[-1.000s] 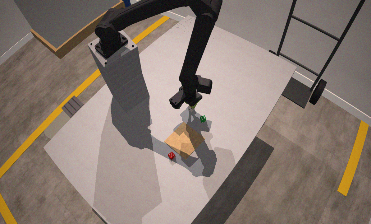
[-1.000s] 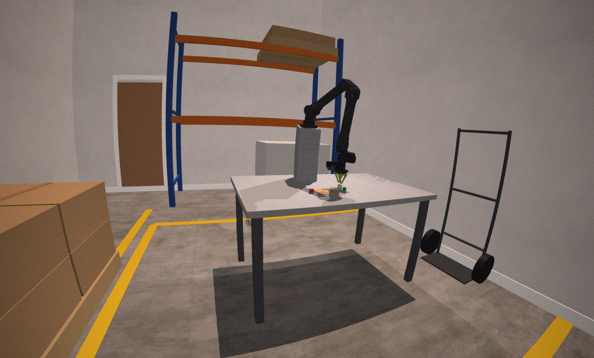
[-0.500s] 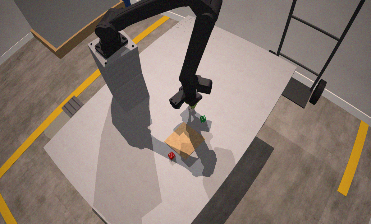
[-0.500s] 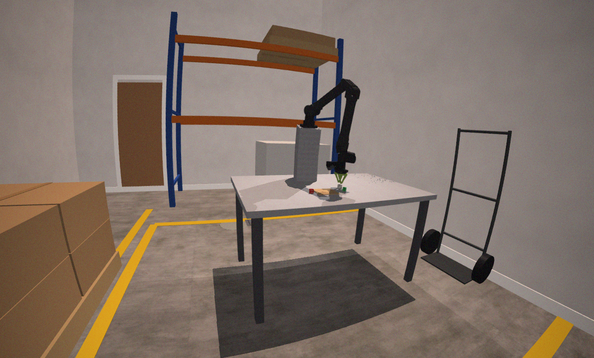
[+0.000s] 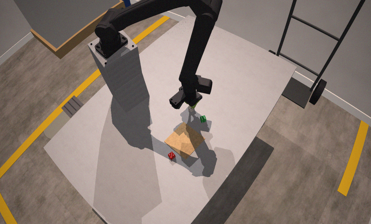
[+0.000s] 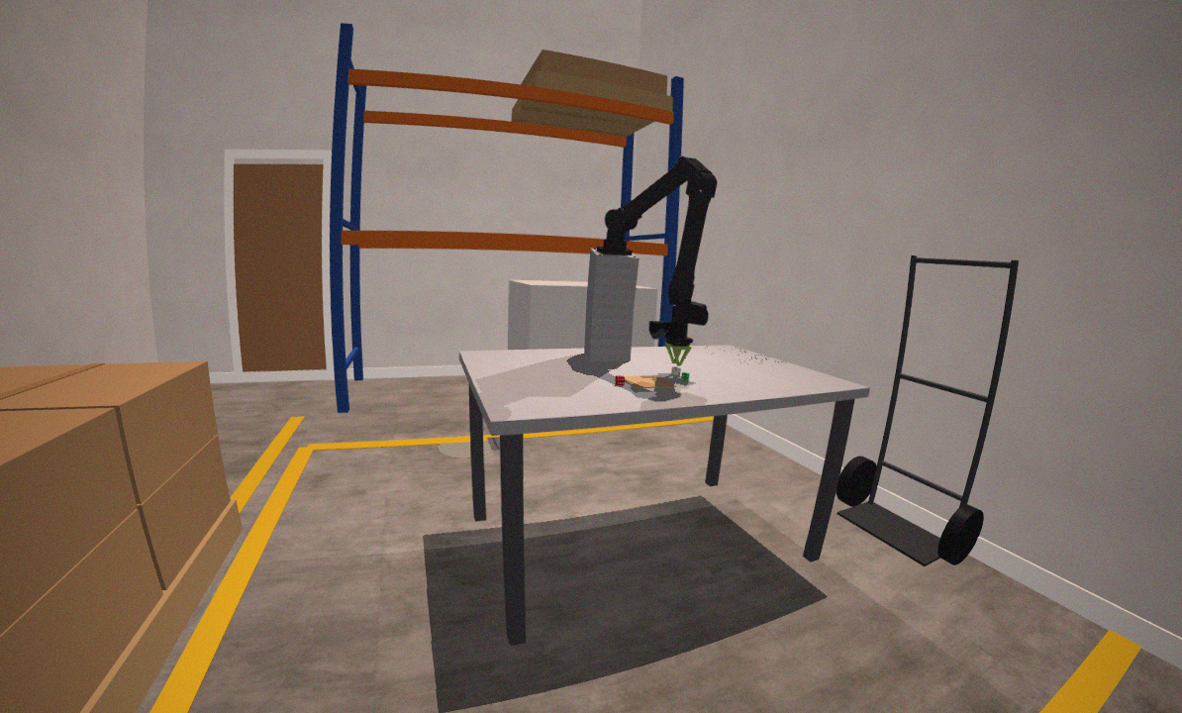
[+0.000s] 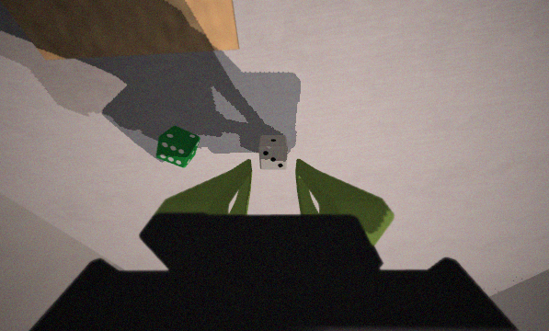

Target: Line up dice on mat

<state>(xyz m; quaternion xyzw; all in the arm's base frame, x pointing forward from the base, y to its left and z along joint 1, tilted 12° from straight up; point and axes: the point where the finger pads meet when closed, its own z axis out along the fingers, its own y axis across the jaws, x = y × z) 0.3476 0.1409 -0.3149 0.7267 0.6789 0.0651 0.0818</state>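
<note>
A tan square mat lies flat on the table; its corner also shows at the top left of the wrist view. A white die sits on the bare table just off the mat's corner nearest the base. My gripper hovers right above it, with the green fingers open a bit wider than the die and nothing between them. A green die lies on the table close beside the white one. A red die lies on the table off the mat's opposite side.
The grey base pedestal stands on the table's far side from the mat. A hand truck stands on the floor beyond the table's right edge.
</note>
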